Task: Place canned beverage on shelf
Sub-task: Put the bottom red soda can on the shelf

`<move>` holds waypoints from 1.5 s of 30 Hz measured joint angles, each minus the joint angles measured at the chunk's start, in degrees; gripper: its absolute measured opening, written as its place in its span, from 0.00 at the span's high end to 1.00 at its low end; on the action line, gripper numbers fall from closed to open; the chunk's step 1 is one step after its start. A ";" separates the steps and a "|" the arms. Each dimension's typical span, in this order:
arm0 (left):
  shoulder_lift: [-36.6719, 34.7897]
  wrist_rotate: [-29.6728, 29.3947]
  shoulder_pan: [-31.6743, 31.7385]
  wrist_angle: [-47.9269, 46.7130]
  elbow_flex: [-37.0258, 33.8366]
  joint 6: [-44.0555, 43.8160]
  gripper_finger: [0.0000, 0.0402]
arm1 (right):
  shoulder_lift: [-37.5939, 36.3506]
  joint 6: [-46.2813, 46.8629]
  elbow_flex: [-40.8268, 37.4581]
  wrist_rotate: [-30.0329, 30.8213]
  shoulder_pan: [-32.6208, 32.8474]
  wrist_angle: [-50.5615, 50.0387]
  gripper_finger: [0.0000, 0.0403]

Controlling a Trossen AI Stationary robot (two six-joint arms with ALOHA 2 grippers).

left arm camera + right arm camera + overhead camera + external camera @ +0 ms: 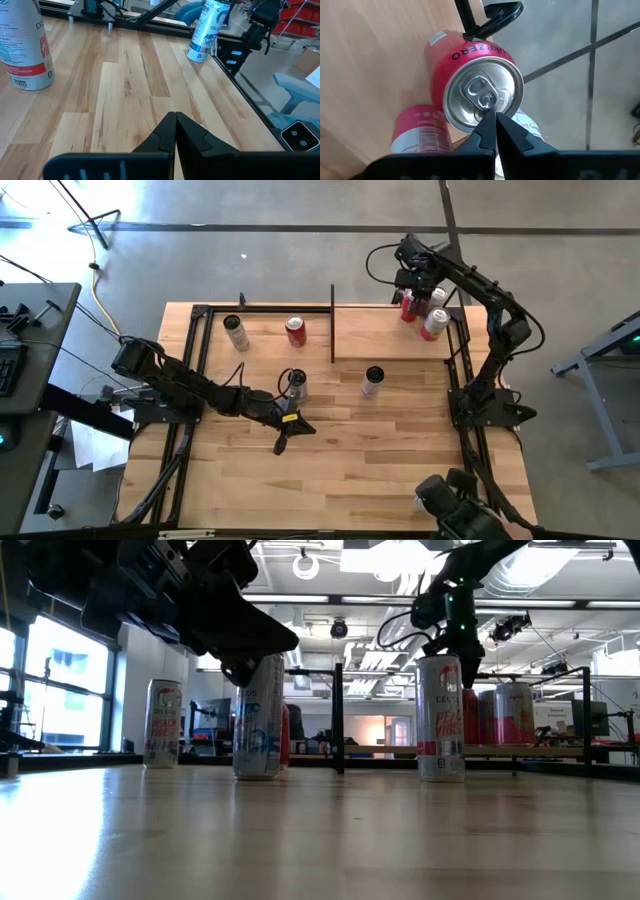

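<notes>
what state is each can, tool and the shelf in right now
left tool: shut, empty, over the table
right tool: shut, above the red can
red can: upright on the shelf
shelf: holds cans in its far right corner
table cans: five, upright, not shelved

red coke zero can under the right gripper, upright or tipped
Upright. The right wrist view looks straight down on the red Coke Zero can, its unopened top facing up, on the shelf. The shut right gripper hovers above.
</notes>
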 joint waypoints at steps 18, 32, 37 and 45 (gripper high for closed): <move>0.00 -0.05 -0.07 -0.17 0.00 -0.98 1.00 | 0.33 16.96 2.93 -9.33 -0.87 -5.45 1.00; 0.00 -0.05 -0.09 -0.17 0.00 -0.96 1.00 | 0.28 25.84 2.95 -10.85 -3.06 -2.97 1.00; 0.00 -0.05 -0.09 -0.17 0.00 -0.96 1.00 | 0.28 29.60 2.95 -10.83 -3.06 -2.88 1.00; 0.00 -0.05 -0.09 -0.15 0.00 -1.05 1.00 | 0.28 38.43 2.95 -12.63 -4.11 -2.90 1.00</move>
